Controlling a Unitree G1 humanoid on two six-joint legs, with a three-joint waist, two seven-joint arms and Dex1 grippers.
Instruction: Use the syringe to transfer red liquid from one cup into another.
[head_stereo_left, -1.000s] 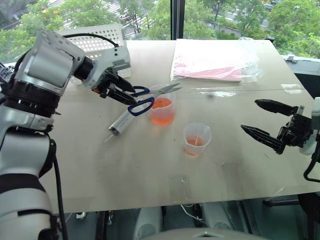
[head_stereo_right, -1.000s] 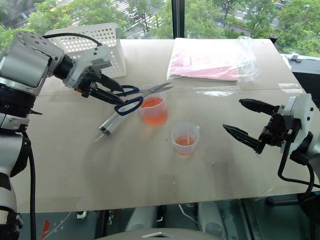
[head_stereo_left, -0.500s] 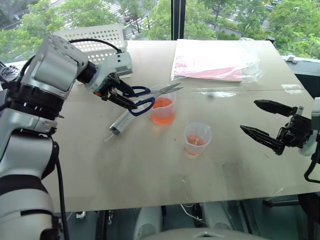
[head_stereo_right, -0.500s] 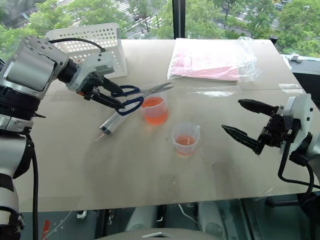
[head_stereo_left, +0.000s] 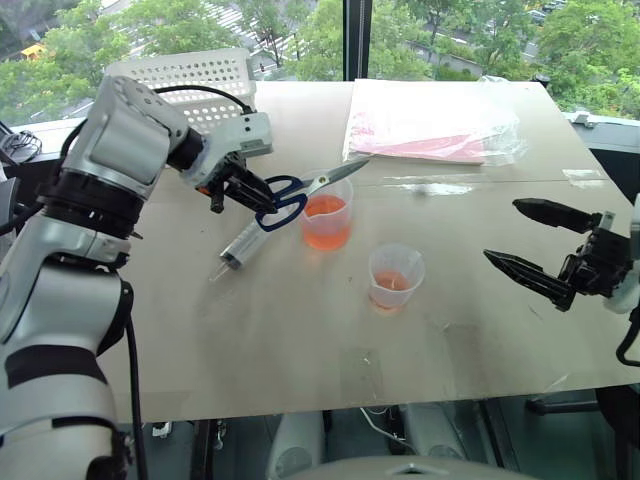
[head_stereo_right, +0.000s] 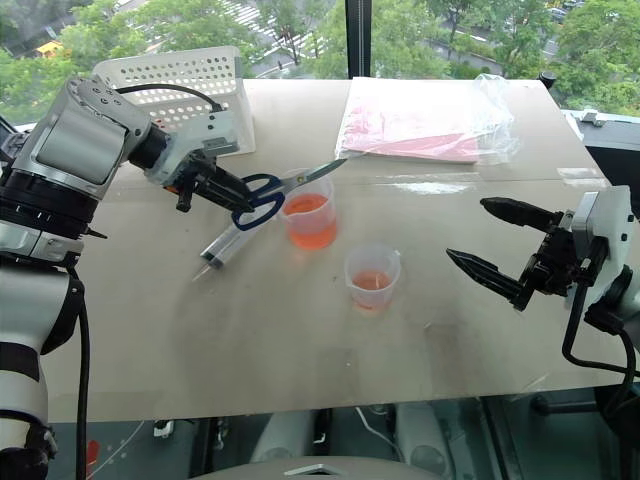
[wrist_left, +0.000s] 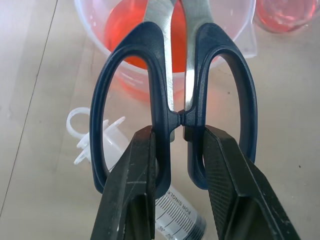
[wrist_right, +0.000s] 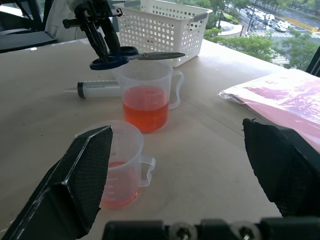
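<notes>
The left gripper (wrist_left: 175, 150) has its fingers (wrist_left: 131, 190) pinched on the inner bars of the blue-handled scissors (head_stereo_left: 283, 195), whose blades reach over the rim of the larger cup (head_stereo_left: 326, 221) of red liquid (head_stereo_left: 325, 231). The syringe (head_stereo_left: 242, 246) lies on the surface (head_stereo_left: 300, 330) just below the handles, beside that cup. The smaller cup (head_stereo_left: 395, 277) stands nearby. The right gripper (head_stereo_left: 530, 243) hovers well apart, fingers spread wide. The scissors likely need lifting straight off and setting aside, without tipping the cup, to free the syringe.
</notes>
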